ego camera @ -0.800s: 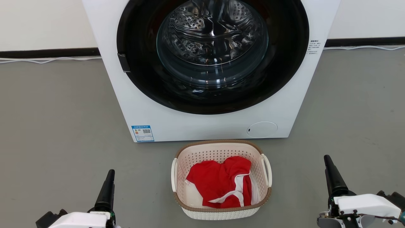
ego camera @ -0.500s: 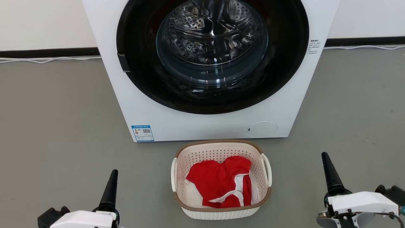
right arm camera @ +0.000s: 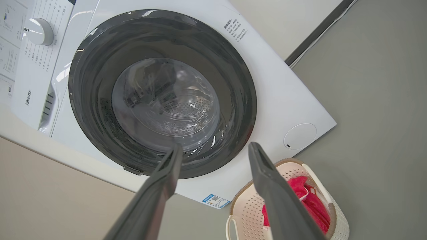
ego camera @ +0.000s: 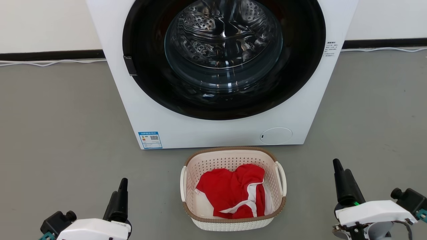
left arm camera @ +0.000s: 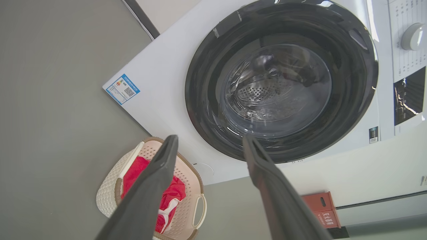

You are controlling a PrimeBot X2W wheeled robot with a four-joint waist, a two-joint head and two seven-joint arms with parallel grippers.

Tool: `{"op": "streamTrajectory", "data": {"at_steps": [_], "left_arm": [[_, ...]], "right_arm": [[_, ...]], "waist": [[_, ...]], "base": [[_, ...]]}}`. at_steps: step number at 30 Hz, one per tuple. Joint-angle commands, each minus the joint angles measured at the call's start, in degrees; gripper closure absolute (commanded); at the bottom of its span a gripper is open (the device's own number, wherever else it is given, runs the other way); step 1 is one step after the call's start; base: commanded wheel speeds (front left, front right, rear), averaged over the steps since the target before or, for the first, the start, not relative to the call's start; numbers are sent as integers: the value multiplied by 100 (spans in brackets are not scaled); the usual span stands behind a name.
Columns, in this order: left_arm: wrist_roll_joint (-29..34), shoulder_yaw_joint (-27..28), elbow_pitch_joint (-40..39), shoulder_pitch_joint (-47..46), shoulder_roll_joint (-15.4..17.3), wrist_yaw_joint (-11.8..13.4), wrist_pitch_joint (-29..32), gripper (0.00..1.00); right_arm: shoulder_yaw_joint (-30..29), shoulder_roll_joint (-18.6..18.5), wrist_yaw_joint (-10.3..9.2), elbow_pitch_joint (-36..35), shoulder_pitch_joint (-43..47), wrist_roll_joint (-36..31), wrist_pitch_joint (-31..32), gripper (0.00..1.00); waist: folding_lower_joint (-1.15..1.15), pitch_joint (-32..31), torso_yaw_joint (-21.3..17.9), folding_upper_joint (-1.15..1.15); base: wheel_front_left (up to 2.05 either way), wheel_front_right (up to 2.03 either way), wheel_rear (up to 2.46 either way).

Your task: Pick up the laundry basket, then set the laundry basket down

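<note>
my left gripper (ego camera: 119, 186): tip has crept right in the head view, toward the laundry basket (ego camera: 233, 149), a little at each step. earlier it read as one dark spike. now the wrist has rolled and a second finger shows, stepped below the first. the dark block (ego camera: 57, 218) beside its housing has risen into fuller view.

my right gripper (ego camera: 341, 165): tip has slid left and slightly up, also toward the basket. same roll here, two stepped fingers where one showed. a green spot (ego camera: 355, 203) has appeared at the finger base. the rear dark knob (ego camera: 408, 198) has lifted and shifted left.
</note>
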Motion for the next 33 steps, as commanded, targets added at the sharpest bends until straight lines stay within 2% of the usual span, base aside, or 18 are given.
{"op": "streamTrajectory", "data": {"at_steps": [1, 17, 33], "left_arm": [[256, 57, -188, -161, 53, 41, -75, 0], [1590, 42, -300, -121, 65, 146, -345, 0], [2603, 24, -303, -84, 76, 224, -597, 0]], "right_arm": [[83, -41, 21, -164, -179, -260, -93, 0], [171, -44, 26, -56, -207, -1579, -362, 0], [243, -47, 32, -14, -222, -2627, -615, 0]], "waist": [[0, -1, 0, 0], [0, -10, -20, 0], [0, -2, -45, 0]], "base": [[0, 0, 0], [0, 0, 0], [0, 0, 0]]}}
